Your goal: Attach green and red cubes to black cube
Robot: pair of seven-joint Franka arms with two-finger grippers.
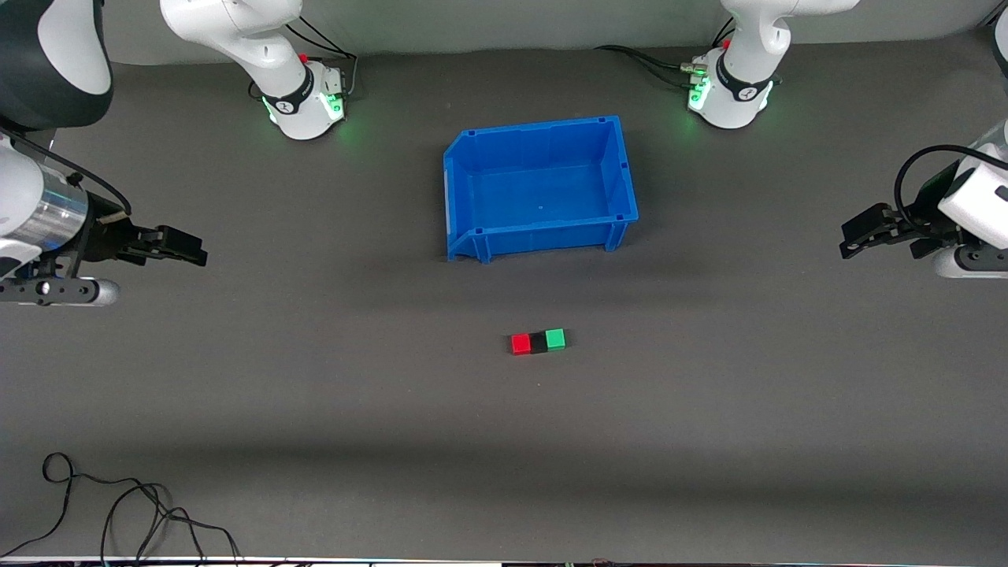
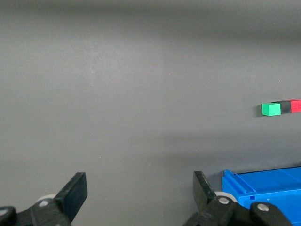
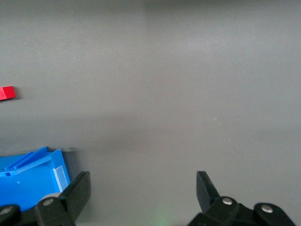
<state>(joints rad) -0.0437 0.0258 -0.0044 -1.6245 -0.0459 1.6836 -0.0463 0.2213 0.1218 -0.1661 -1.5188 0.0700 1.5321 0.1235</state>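
The red cube [image 1: 520, 344], black cube [image 1: 539, 342] and green cube [image 1: 556, 339] sit touching in one row on the grey table, black in the middle, nearer the front camera than the blue bin [image 1: 465, 197]. The left wrist view shows the row too: green cube [image 2: 271, 109], black cube [image 2: 285, 107], red cube [image 2: 296, 106]. The right wrist view shows only the red cube [image 3: 7, 92] at its edge. My left gripper [image 1: 849, 236] is open and empty at the left arm's end of the table. My right gripper [image 1: 197, 250] is open and empty at the right arm's end.
The blue bin is empty; it also shows in the left wrist view [image 2: 268, 188] and the right wrist view [image 3: 33, 176]. Loose black cables [image 1: 118, 512] lie at the table's near edge toward the right arm's end.
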